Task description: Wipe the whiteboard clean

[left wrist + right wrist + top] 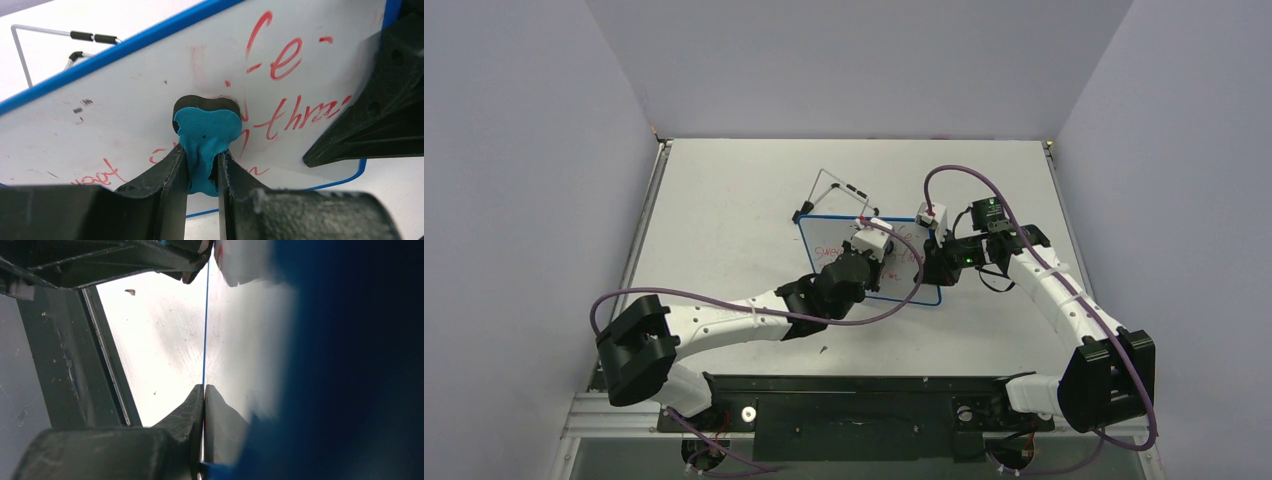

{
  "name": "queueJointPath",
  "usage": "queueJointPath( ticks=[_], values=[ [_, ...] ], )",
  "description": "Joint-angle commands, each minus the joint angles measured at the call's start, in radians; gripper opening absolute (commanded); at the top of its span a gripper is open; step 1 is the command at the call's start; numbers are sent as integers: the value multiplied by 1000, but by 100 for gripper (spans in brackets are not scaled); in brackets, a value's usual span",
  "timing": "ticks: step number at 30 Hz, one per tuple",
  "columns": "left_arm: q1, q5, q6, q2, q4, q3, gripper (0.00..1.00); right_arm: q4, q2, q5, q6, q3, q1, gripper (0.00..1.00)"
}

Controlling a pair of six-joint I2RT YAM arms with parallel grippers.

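Two claws share the job: the left gripper (202, 160) pinches the eraser (206, 127) against the whiteboard (125, 100), which sits mid-way across the table (724, 200), while the right gripper (204, 390) is clamped tight on its right edge. Plenty of red writing (285, 60) is left; I'd press firmly and use overlapping strokes.

Left arm (724, 320) reaches over the red-lettered whiteboard (824, 235); right arm's (1054, 285) jaws sit at its right edge.
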Motion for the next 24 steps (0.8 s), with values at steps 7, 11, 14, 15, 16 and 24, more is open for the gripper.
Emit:
queueJointPath(
  ticks=[7,11,14,15,16,24],
  values=[
    [18,9,47,24,56,175,0,-89,0,-30,-69,16,26,0],
    [9,12,54,34,40,199,0,-90,2,-31,-70,16,28,0],
    [9,8,53,48,21,199,0,-90,-1,-30,-70,15,28,0],
    [9,4,48,54,12,185,0,-92,-1,-31,-71,16,26,0],
    [9,-6,43,55,7,176,0,-91,-1,-31,-72,16,27,0],
    [-25,-33,-34,26,9,25,0,-95,-1,-33,-75,18,28,0]
  ],
)
